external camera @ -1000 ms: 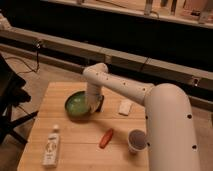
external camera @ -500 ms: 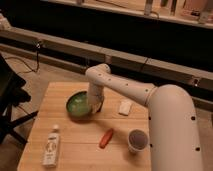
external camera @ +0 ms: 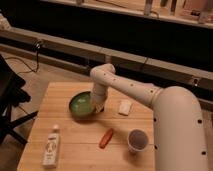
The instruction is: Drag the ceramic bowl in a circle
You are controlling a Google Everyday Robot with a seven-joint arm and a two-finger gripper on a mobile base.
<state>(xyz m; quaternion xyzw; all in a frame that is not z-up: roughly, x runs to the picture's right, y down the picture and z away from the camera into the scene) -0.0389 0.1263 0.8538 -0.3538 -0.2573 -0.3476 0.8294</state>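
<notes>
The ceramic bowl [external camera: 81,106] is round, shallow and glossy green with a darker rim. It sits on the wooden table [external camera: 65,145], left of centre. My white arm reaches down from the right and the gripper [external camera: 98,106] is at the bowl's right rim, touching or just inside it. The arm's wrist hides the rim there.
A white bottle [external camera: 50,146] lies at the front left. A red-orange carrot-like item [external camera: 106,138] lies in front of the bowl. A small white cup with a dark inside [external camera: 137,140] stands at the front right. A white packet [external camera: 124,106] lies right of the gripper.
The bowl and the gripper have shifted slightly to the right. The other items have not moved.
</notes>
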